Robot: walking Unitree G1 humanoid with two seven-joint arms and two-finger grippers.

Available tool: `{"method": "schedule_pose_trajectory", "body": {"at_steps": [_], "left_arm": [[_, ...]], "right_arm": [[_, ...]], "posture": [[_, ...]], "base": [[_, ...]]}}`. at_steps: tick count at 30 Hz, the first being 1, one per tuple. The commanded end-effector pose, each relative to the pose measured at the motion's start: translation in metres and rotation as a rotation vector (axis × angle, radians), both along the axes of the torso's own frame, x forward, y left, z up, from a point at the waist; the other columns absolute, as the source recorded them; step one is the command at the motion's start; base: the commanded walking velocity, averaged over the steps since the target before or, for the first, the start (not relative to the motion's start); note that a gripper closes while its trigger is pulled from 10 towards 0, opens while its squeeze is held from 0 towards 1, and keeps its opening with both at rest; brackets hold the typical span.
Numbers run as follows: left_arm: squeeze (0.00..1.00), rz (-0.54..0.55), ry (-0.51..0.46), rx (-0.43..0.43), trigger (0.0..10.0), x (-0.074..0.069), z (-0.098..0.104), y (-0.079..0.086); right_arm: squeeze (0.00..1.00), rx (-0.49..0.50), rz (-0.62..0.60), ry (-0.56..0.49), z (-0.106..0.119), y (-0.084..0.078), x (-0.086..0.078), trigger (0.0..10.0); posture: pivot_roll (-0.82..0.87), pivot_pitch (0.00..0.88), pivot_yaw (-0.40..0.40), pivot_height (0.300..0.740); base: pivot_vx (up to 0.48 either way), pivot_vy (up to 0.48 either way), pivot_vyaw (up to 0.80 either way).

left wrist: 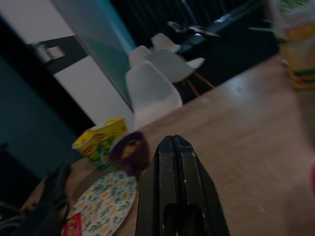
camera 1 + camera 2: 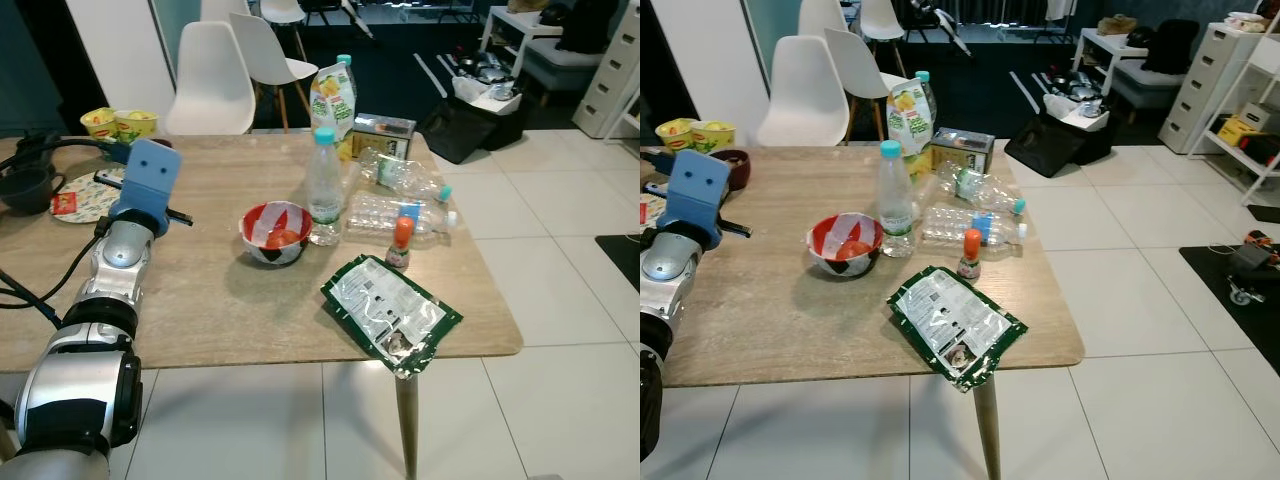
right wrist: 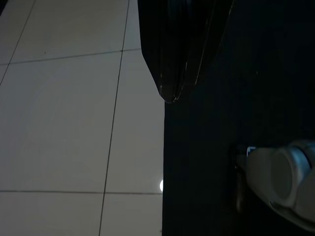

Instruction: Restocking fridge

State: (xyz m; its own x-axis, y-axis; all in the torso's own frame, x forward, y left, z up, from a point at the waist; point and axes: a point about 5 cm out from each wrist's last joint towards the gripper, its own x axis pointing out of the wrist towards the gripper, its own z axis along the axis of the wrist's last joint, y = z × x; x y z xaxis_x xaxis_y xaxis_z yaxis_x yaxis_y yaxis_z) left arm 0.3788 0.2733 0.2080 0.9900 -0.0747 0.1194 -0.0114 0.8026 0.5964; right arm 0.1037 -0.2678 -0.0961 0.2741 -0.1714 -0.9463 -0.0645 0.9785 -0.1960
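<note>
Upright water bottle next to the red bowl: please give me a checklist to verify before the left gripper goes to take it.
1. Upright water bottle standing, cap on: ok.
2. Left gripper free to grasp: not ok, fingers shut, holding nothing.
3. Path clear: not ok, the red bowl stands between the gripper and the bottle.
4. Neighbours: not ok, the lying empty bottles and the small sauce bottle are close.
5. Right gripper out of the way: ok, hanging over the floor.

- Left arm (image 2: 95, 320) — silver shell segments with black joint bands.
- Wrist camera block (image 2: 148, 180) — light blue, boxy, two small dark dots on its face.
- Left gripper (image 1: 178, 147): two long black fingers.
- Right gripper (image 3: 170, 96): glossy black.
</note>
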Motion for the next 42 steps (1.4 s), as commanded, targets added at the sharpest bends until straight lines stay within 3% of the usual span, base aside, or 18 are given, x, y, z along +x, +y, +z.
{"method": "schedule_pose_trajectory", "body": {"at_steps": [1, 2, 8, 14, 17, 20, 21, 24, 28, 33, 34, 36, 37, 38, 42], "left_arm": [[0.33, -0.083, 0.045, 0.05, 10.0, 0.004, -0.003, -0.014], [1.0, -0.129, 0.067, 0.064, 10.0, 0.004, -0.003, -0.018], [1.0, -0.24, 0.113, 0.111, 10.0, 0.007, 0.002, -0.029], [1.0, -0.437, 0.226, 0.27, 10.0, 0.007, 0.012, -0.041], [1.0, -0.437, 0.226, 0.27, 10.0, 0.007, 0.012, -0.041], [1.0, -0.578, 0.36, 0.353, 10.0, 0.003, 0.012, -0.045], [1.0, -0.578, 0.36, 0.353, 10.0, 0.003, 0.012, -0.045], [1.0, -0.679, 0.484, 0.403, 10.0, -0.001, 0.01, -0.046], [1.0, -0.692, 0.553, 0.489, 10.0, -0.003, 0.007, -0.044], [1.0, -0.7, 0.599, 0.511, 10.0, -0.006, 0.008, -0.038], [0.94, -0.701, 0.632, 0.526, 10.0, -0.008, 0.006, -0.033], [0.42, -0.702, 0.689, 0.536, 10.0, -0.012, 0.0, -0.028], [0.42, -0.702, 0.689, 0.536, 10.0, -0.012, 0.0, -0.028], [0.0, -0.699, 0.716, 0.562, 10.0, -0.013, -0.003, -0.025], [0.0, -0.67, 0.745, 0.601, 10.0, -0.014, -0.007, -0.02]], "right_arm": [[0.0, 0.001, 0.008, 0.01, -0.001, 0.0, -0.002, 10.0], [0.0, -0.001, 0.01, 0.014, -0.001, 0.0, -0.004, 10.0], [0.0, -0.003, 0.011, 0.03, -0.003, -0.002, -0.014, 10.0], [0.0, 0.01, -0.003, 0.05, -0.007, 0.003, -0.027, 10.0], [0.0, 0.01, -0.003, 0.05, -0.007, 0.003, -0.027, 10.0], [0.0, 0.022, -0.019, 0.057, -0.009, 0.007, -0.031, 10.0], [0.0, 0.022, -0.019, 0.057, -0.009, 0.007, -0.031, 10.0], [0.0, 0.028, -0.027, 0.054, -0.009, 0.009, -0.031, 10.0], [0.0, 0.024, -0.029, 0.049, -0.008, 0.006, -0.028, 10.0], [0.0, 0.02, -0.033, 0.042, -0.007, 0.004, -0.026, 10.0], [0.0, 0.02, -0.033, 0.039, -0.007, 0.004, -0.025, 10.0], [0.0, 0.021, -0.031, 0.035, -0.006, 0.004, -0.023, 10.0], [0.0, 0.021, -0.031, 0.035, -0.006, 0.004, -0.023, 10.0], [0.0, 0.021, -0.029, 0.034, -0.006, 0.004, -0.022, 10.0], [0.0, 0.018, -0.026, 0.032, -0.005, 0.002, -0.021, 10.0]], "posture": [[0.02, 0.0, -0.02, 0.74], [0.01, 0.0, -0.017, 0.74], [0.01, 0.0, -0.018, 0.74], [0.01, 0.0, 0.002, 0.74], [0.01, 0.0, 0.002, 0.74], [0.0, 0.0, 0.02, 0.74], [0.0, 0.0, 0.02, 0.74], [-0.01, 0.0, 0.02, 0.74], [-0.01, 0.0, 0.02, 0.74], [-0.01, 0.0, 0.019, 0.74], [-0.01, 0.0, 0.016, 0.74], [-0.01, 0.0, 0.01, 0.74], [-0.01, 0.0, 0.01, 0.74], [-0.02, 0.0, 0.01, 0.74], [-0.02, 0.0, 0.005, 0.74]], "base": [[0.0, 0.0, 0.0], [0.0, 0.0, 0.0], [0.0, 0.0, 0.0], [0.0, 0.0, 0.0], [0.0, 0.0, 0.0], [0.0, 0.0, 0.0], [0.0, 0.0, 0.0], [0.0, 0.0, 0.0], [0.0, 0.0, 0.0], [0.0, 0.0, 0.0], [0.0, 0.0, 0.0], [0.0, 0.0, 0.0], [0.0, 0.0, 0.0], [0.0, 0.0, 0.0], [0.0, 0.0, 0.0]]}}
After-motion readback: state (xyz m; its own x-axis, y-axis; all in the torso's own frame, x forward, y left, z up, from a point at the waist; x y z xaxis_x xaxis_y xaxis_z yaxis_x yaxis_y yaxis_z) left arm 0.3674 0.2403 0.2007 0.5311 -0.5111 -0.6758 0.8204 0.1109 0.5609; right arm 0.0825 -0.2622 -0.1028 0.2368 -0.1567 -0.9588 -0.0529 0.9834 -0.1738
